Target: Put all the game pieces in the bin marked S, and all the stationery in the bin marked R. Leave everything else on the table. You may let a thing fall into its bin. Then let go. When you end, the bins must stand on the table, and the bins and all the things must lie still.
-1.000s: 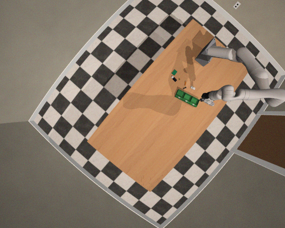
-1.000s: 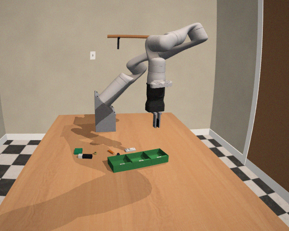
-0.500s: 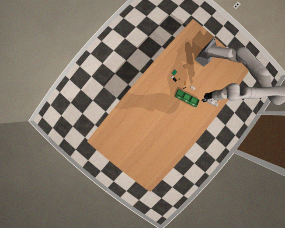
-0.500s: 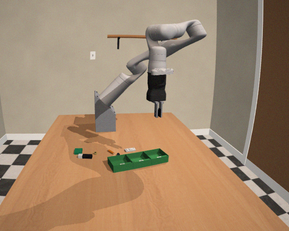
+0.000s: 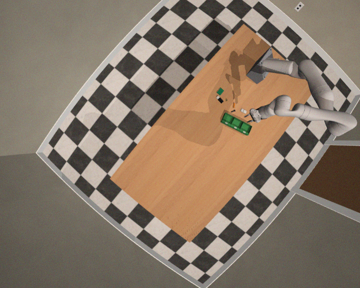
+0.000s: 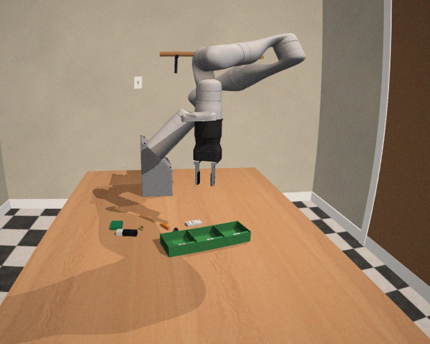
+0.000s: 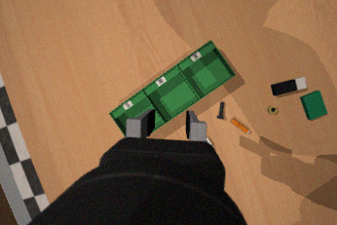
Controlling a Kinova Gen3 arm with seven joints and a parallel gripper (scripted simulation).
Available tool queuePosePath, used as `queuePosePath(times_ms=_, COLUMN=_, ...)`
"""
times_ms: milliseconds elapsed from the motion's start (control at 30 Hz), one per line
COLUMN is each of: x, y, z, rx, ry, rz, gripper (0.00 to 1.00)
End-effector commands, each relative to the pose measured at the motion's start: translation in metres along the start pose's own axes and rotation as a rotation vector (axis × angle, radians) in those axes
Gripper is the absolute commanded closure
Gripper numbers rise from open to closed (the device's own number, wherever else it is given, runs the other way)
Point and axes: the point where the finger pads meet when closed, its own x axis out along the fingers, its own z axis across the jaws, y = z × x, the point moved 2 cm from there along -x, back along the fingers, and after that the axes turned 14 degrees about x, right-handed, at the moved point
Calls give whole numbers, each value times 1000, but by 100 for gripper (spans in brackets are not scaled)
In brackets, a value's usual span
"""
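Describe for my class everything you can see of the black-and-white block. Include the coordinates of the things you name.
The black-and-white block [image 5: 220,100] [image 6: 129,232] [image 7: 284,87] is small and oblong, mostly black with one white end, like a sleeved eraser; its material is unclear. It lies flat on the wooden table [image 5: 186,173] [image 6: 267,288] [image 7: 73,45], near the green block [image 5: 220,91] [image 6: 116,225] [image 7: 314,105] but apart. Only the table touches it.
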Motion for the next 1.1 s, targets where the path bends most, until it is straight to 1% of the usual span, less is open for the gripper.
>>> queuePosePath(times_ms=0, x=14, y=13, z=31, rx=140, ry=-15, rz=-12, gripper=25)
queuePosePath(times_ms=133, x=26, y=27, z=59, rx=340, ry=-16, rz=-10, gripper=25)
queuePosePath(times_ms=200, x=26, y=27, z=59, rx=340, ry=-16, rz=-10, gripper=25)
queuePosePath(times_ms=700, x=71, y=80, z=163, rx=1090, ry=-20, rz=-4, gripper=25)
queuePosePath(times_ms=767, x=71, y=80, z=163, rx=1090, ry=-20, rz=-4, gripper=25)
queuePosePath(times_ms=900, x=83, y=94, z=191, rx=1277, ry=-21, rz=-2, gripper=25)
queuePosePath(times_ms=1033, x=94, y=107, z=218, rx=1277, ry=-21, rz=-2, gripper=25)
queuePosePath(times_ms=1067, x=94, y=107, z=220, rx=1277, ry=-21, rz=-2, gripper=25)
